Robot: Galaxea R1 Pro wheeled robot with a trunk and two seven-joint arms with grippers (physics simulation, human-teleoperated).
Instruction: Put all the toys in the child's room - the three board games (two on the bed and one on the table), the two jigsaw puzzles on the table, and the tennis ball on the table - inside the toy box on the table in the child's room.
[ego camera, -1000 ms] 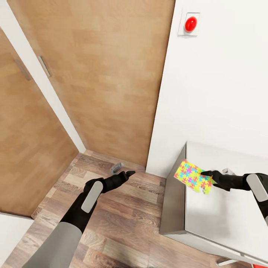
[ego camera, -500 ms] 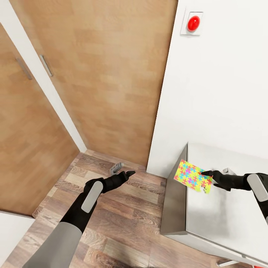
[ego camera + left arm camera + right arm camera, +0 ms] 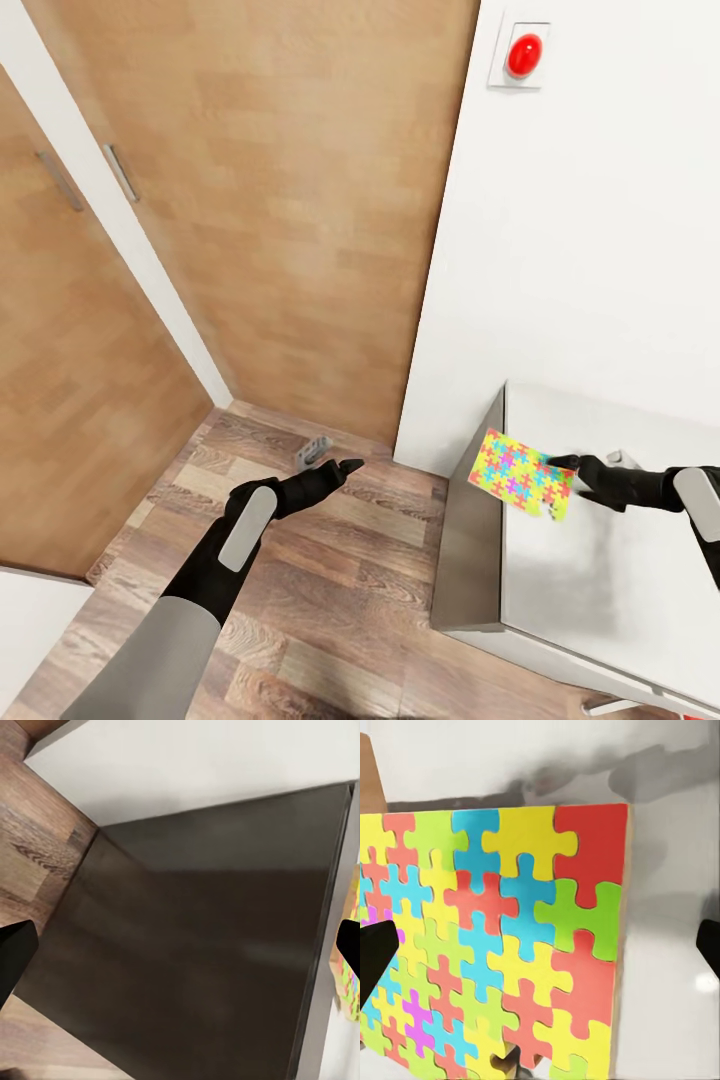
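Note:
One jigsaw puzzle [image 3: 520,472], a thin square of yellow, pink, green and blue pieces, sits at the near left end of the pale grey table [image 3: 600,560], its corner jutting past the table's edge. My right gripper [image 3: 562,463] is at the puzzle's right edge. In the right wrist view the jigsaw puzzle [image 3: 510,945] faces the camera. The fingertips [image 3: 376,954] stand wide apart, one in front of the puzzle and the other clear of its edge, so the right gripper is open. The puzzle rests on the table. My left gripper [image 3: 345,466] hangs open over the floor.
A wooden door [image 3: 300,200] and a second wooden panel [image 3: 70,400] close off the far and left sides. A white wall with a red button [image 3: 524,55] rises behind the table. The left wrist view looks at the table's dark side panel [image 3: 195,945].
The whole head view has shifted slightly, so the camera moved. My right gripper has drawn a little to the right along the puzzle's edge. The left arm has not moved.

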